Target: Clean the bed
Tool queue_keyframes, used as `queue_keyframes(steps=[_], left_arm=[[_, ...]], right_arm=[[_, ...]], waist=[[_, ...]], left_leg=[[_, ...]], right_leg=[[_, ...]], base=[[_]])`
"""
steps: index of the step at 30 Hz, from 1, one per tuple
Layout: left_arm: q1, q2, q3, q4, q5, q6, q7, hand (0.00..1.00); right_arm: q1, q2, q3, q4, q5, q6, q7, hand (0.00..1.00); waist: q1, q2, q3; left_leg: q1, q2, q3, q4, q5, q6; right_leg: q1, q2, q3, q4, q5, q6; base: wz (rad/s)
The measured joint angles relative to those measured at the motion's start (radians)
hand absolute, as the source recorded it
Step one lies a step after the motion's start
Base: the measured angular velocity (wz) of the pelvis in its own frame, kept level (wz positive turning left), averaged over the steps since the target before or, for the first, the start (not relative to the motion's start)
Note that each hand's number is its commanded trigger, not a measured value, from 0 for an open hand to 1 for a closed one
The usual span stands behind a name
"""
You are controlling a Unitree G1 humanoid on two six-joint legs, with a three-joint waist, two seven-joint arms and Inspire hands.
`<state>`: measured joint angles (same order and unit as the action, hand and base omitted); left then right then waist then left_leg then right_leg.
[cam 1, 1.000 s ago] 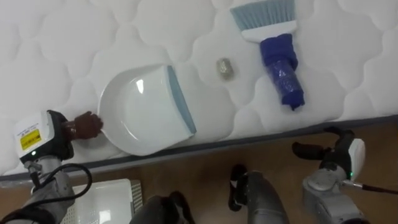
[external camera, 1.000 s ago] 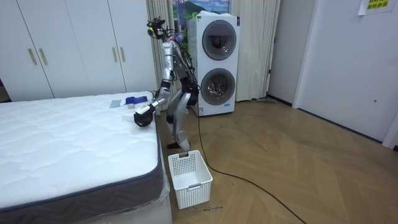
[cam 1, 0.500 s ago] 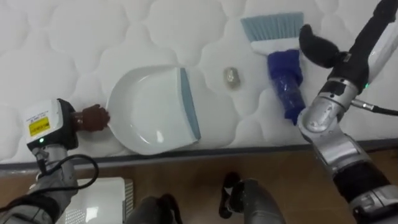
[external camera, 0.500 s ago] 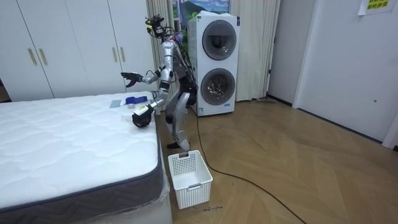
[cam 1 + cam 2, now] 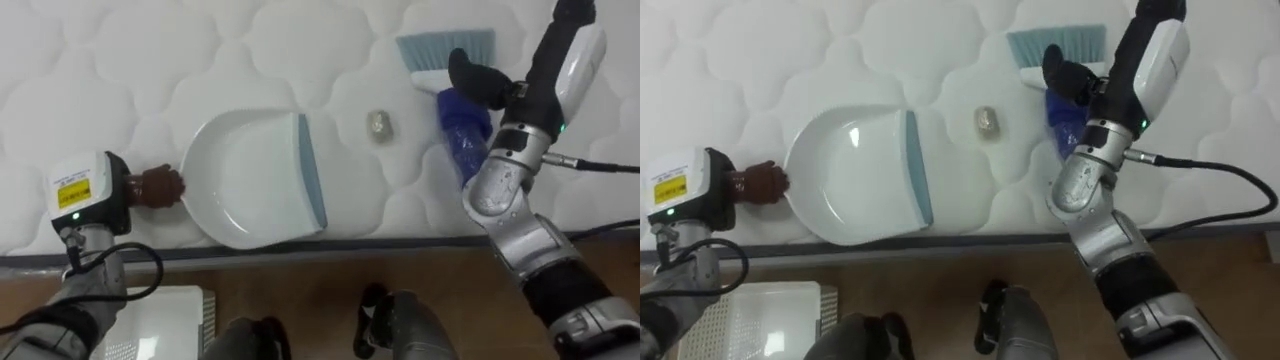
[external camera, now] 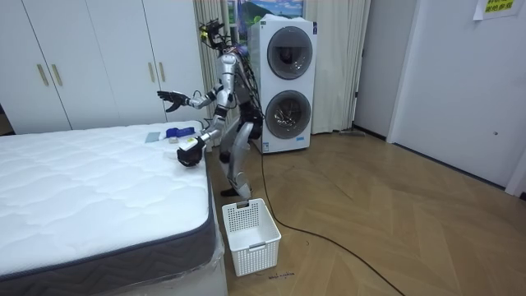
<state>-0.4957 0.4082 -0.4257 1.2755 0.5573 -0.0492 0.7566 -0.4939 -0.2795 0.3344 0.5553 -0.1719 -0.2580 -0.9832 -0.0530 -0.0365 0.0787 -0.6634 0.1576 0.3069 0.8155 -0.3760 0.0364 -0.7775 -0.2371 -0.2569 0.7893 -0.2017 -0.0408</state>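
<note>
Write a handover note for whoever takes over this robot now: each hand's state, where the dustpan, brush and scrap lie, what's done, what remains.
Left hand: at the brown handle of the dustpan, by the mattress edge.
Right hand: open, empty, raised over the brush.
The dustpan lies flat on the mattress, lip facing the scrap, which sits between pan and brush, touching neither.
Done: nothing swept.
To do: take the brush, sweep the scrap into the dustpan, probably then empty it.

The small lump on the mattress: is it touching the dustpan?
Apart. The left eye view shows a strip of bare mattress between the lump and the dustpan, at its blue-grey lip.
</note>
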Motion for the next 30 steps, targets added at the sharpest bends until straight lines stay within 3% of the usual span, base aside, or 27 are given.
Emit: queue_keyframes(steps=[5, 14, 22, 24, 30], left_arm=[[-0.003, 0.0, 0.0, 0.0, 0.006, 0.0, -0.019, 1.0], [-0.016, 0.003, -0.001, 0.0, 0.006, -0.002, -0.022, 1.0], [-0.031, 0.003, -0.002, -0.013, 0.005, -0.007, -0.024, 1.0], [-0.037, 0.004, -0.002, -0.034, 0.006, -0.007, -0.024, 1.0], [-0.061, 0.004, -0.002, -0.05, 0.005, -0.001, -0.025, 1.0]], right_arm=[[0.002, 0.006, 0.002, 0.029, 0.025, -0.023, 0.03, 0.0], [0.002, 0.006, 0.006, 0.19, 0.126, -0.023, 0.126, 0.0], [0.001, -0.01, -0.004, 0.303, 0.225, -0.023, 0.2, 0.0], [0.001, -0.027, -0.005, 0.305, 0.246, -0.02, 0.209, 0.0], [-0.015, -0.044, -0.003, 0.342, 0.307, 0.024, 0.264, 0.0]], waist=[[0.003, 0.0, 0.0], [0.007, 0.002, 0.0013], [0.014, 0.017, 0.0106], [0.022, 0.028, 0.0164], [0.042, 0.028, 0.0164]], left_leg=[[0.003, 0.009, -0.011, 0.001, 0.005, -0.001], [-0.007, 0.004, -0.025, -0.001, 0.005, 0.0], [-0.026, 0.007, -0.042, 0.006, 0.004, 0.001], [-0.041, 0.002, -0.042, 0.008, 0.004, 0.001], [-0.079, 0.002, -0.042, 0.018, 0.004, 0.001]], right_leg=[[0.02, 0.003, -0.019, -0.019, 0.01, -0.004], [0.025, -0.003, -0.036, -0.023, 0.006, 0.003], [0.024, -0.004, -0.054, -0.027, 0.004, 0.001], [0.008, -0.007, -0.053, -0.024, 0.004, 0.002], [-0.035, -0.005, -0.045, 0.003, 0.0, 0.0]], base=[[0.01], [0.06], [0.05], [0.0], [0.0]])
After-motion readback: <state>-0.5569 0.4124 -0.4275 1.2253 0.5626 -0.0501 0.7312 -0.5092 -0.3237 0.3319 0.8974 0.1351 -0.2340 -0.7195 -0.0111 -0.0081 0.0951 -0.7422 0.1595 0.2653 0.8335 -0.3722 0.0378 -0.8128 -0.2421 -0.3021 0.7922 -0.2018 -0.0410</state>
